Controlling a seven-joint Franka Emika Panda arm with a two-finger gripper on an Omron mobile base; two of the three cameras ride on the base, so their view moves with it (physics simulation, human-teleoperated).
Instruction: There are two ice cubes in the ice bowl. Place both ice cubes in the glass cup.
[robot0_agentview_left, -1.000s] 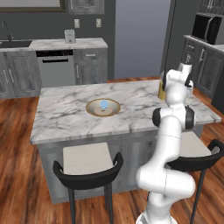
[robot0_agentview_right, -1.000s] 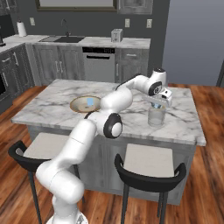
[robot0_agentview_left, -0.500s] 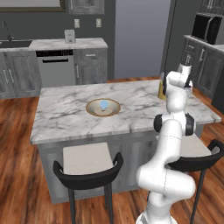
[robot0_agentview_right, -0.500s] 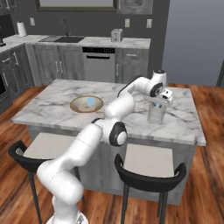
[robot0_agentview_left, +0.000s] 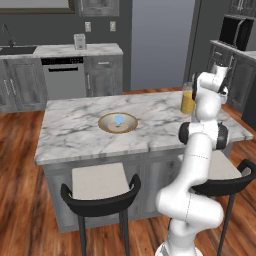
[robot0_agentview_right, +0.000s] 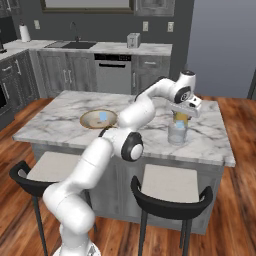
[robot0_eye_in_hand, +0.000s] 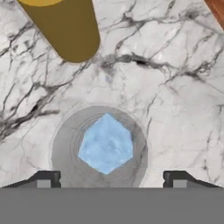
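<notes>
My gripper (robot0_eye_in_hand: 111, 180) hangs open straight above the glass cup (robot0_eye_in_hand: 65, 148), its fingertips (robot0_eye_in_hand: 43, 179) wide apart and holding nothing. One pale-blue ice cube (robot0_eye_in_hand: 106, 144) lies inside the cup's round outline. In the right base view the gripper (robot0_agentview_right: 182, 112) hovers just over the clear glass cup (robot0_agentview_right: 177, 134) near the island's right end. The ice bowl (robot0_agentview_left: 102, 123) sits mid-island with the other ice cube (robot0_agentview_left: 118, 119) in it. That bowl (robot0_agentview_right: 85, 119) and cube (robot0_agentview_right: 103, 116) also appear from the right.
A taller glass of orange liquid (robot0_eye_in_hand: 65, 26) stands close beside the cup, also seen from the left (robot0_agentview_left: 187, 100). Two black bar stools (robot0_agentview_left: 100, 192) stand at the island's near side. Cabinets and a dishwasher (robot0_agentview_left: 65, 77) line the back wall.
The gripper has gone from shut to open above the glass cup, and an ice cube now lies in the cup. The arm's upper part has shifted slightly.
</notes>
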